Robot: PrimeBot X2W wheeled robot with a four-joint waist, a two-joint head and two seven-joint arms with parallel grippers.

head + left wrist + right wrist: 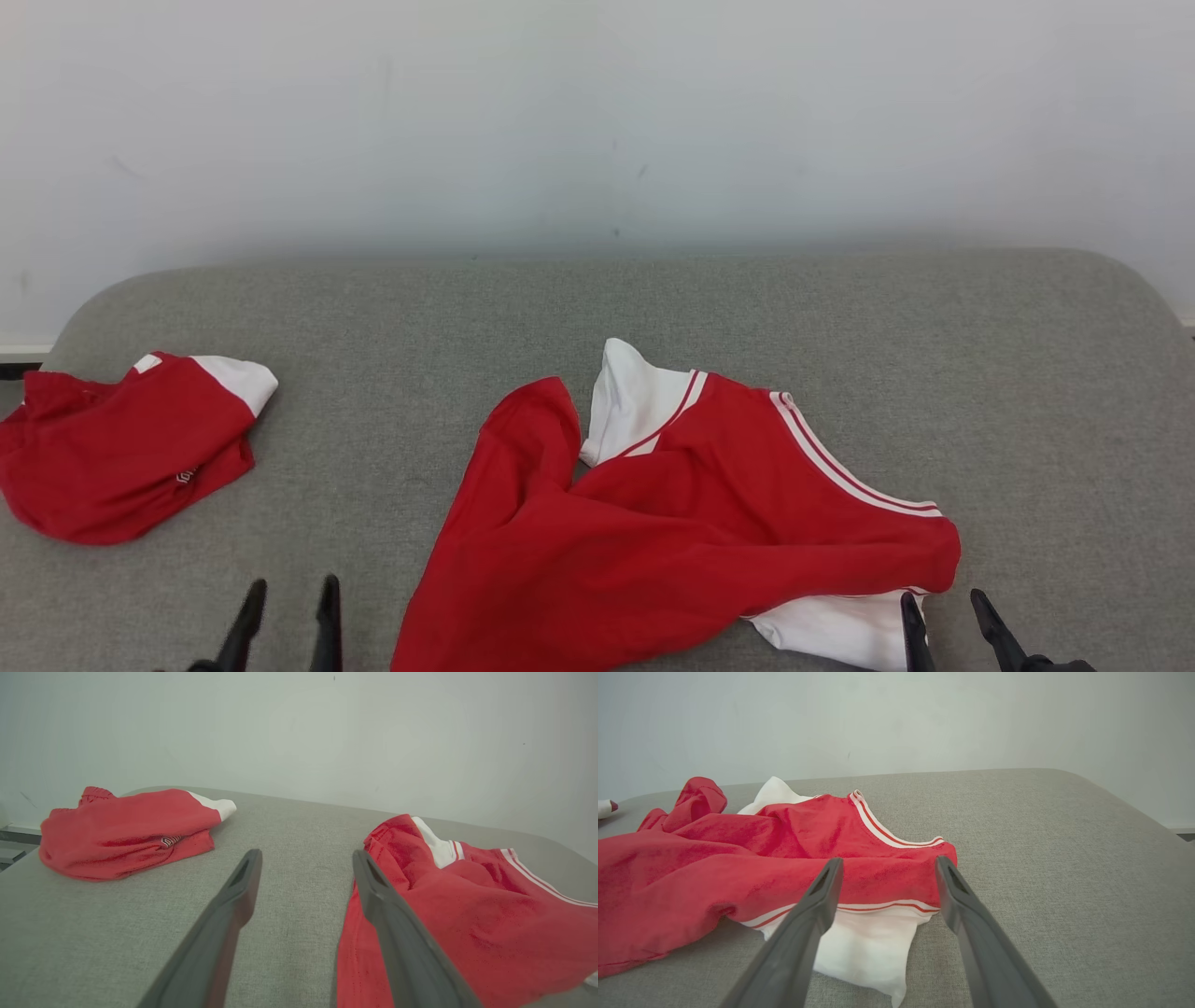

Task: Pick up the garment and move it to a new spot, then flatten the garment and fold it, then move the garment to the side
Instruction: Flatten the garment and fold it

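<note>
head view: the red and white shirt (672, 523) lies crumpled in the middle of the grey surface (840, 317), running down to the near edge; a second red garment (121, 448) sits bundled at the far left, well apart from it; the left gripper (291, 602) stands at the lower left over bare fabric, jaws wide and empty; the right gripper (943, 611) stands at the lower right, jaws wide and empty, just beside a white sleeve (831, 630).

left wrist view: the left gripper (307, 858) points at open grey between the two garments; the shirt (467, 914) lies along its right finger.

right wrist view: the right gripper (888, 863) is lined up on the shirt's near corner, where the striped red edge overlaps the white sleeve (868, 947); nothing is pinched.

judgement: this looks like the very start, with the pick-up not yet begun; next, the right gripper needs to go forward and down and close on that corner; the left needs to swing to its right for the red edge, so both can lift the shirt together.
</note>
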